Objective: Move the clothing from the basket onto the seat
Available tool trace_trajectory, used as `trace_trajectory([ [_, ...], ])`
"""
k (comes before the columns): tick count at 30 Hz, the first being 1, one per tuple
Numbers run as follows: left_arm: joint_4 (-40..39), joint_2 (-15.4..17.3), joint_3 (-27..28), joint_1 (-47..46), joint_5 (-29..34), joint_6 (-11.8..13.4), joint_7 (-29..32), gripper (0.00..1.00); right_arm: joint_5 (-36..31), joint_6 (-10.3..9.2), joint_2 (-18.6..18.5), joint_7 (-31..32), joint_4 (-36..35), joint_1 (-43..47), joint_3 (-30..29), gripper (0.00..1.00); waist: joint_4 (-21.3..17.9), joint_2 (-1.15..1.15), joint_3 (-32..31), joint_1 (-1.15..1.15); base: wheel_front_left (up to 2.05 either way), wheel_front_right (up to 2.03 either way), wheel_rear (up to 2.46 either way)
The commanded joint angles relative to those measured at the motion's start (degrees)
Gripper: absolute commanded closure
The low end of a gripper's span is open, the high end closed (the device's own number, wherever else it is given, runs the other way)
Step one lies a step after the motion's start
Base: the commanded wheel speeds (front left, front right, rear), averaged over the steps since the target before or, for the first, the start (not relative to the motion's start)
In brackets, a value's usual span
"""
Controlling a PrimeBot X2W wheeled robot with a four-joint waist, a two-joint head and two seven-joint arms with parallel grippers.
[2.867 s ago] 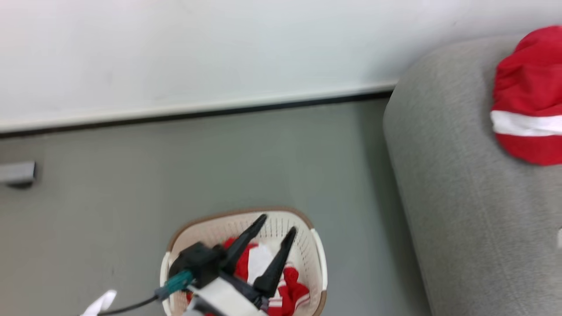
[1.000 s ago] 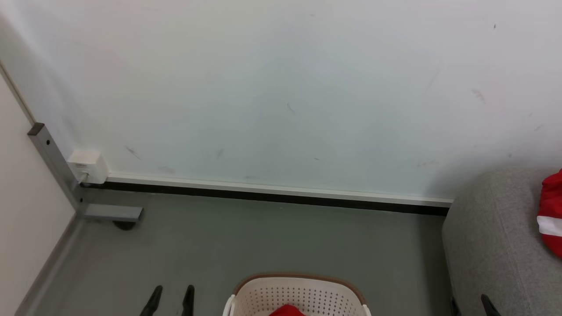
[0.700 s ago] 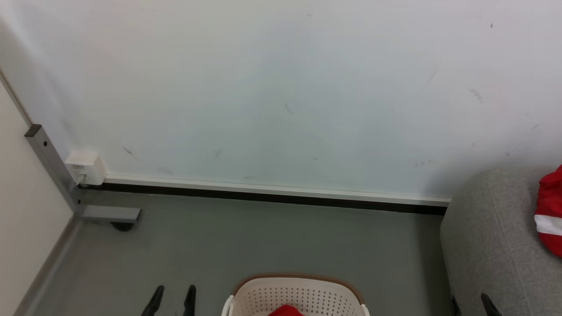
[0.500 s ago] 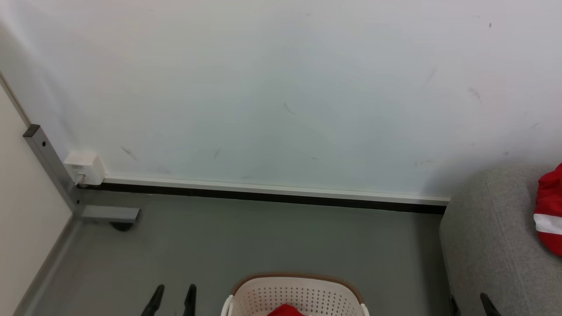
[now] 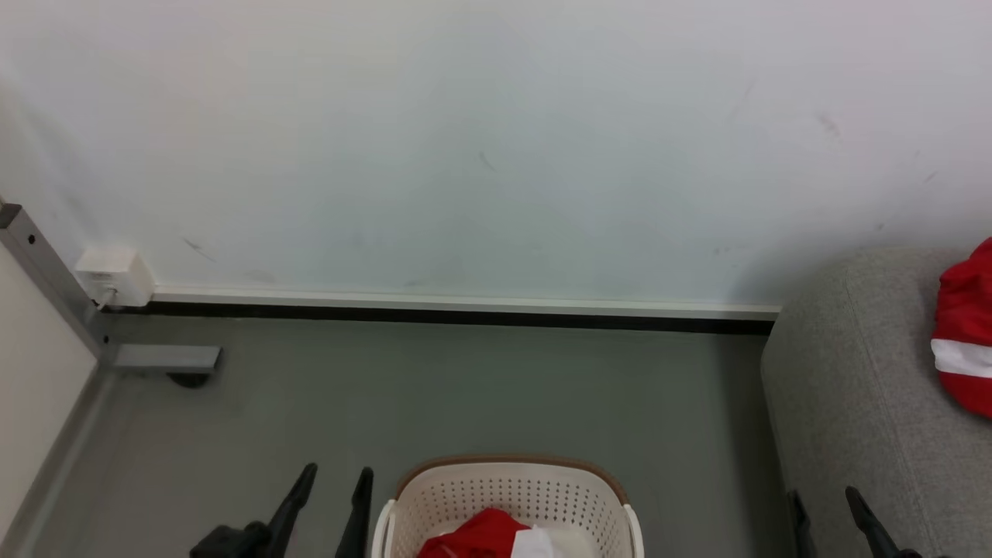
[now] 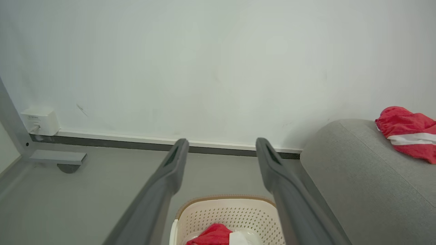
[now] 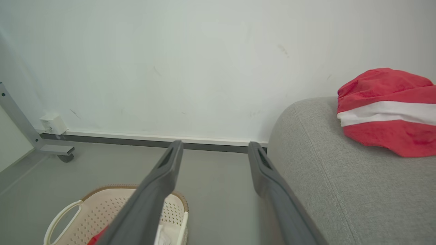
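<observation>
Two hands spread and empty: my left hand [image 5: 337, 470] has moved off the basket [image 5: 511, 484] to beside it, right hand [image 5: 821, 494] by the sofa [image 5: 852, 387]; wall box [image 5: 112, 275] label's unreadable.

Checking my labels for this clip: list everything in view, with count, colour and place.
bright red soft fabric garment with a white panel: one, red and white, in the basket
red fabric garment with a white band: one, red and white, on the sofa
oval cream-white perforated plastic laundry basket: one, cream, brown rim, on the floor
light grey upholstered sofa: one, grey, right side
small white wall box: one, white, low left on the wall
grey metal frame: one, grey, left corner
left pincer: one, dark, open, left of the basket
right pincer: one, dark, open, by the sofa
</observation>
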Motion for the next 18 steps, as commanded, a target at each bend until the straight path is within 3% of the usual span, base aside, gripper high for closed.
trace_trajectory([
  [1, 0.16, 0.82, -0.61, -1.67, 0.57, -0.16, -0.03, 0.0, -0.37, -0.18, -0.07, -0.2, -0.45, -1.37, -0.06, 0.0, -1.2, 0.0, 1.92, 0.0, 0.0, 0.0, 0.0],
  [9, 5.75, 4.57, -8.51, -12.46, 0.99, -0.08, 0.2, 0.0, 0.03, -0.19, -0.06, -0.19, -2.29, -6.63, 0.31, 0.0, -5.57, 0.0, 11.46, 0.0, 0.0, 0.0, 0.0],
  [18, 17.96, 8.43, -18.94, -26.82, -1.9, -0.04, 8.71, 0.0, 2.19, -0.19, -0.07, -0.19, -4.41, -12.22, 1.52, 0.0, -11.37, 0.0, 21.99, 0.0, 0.0, 0.0, 0.0],
])
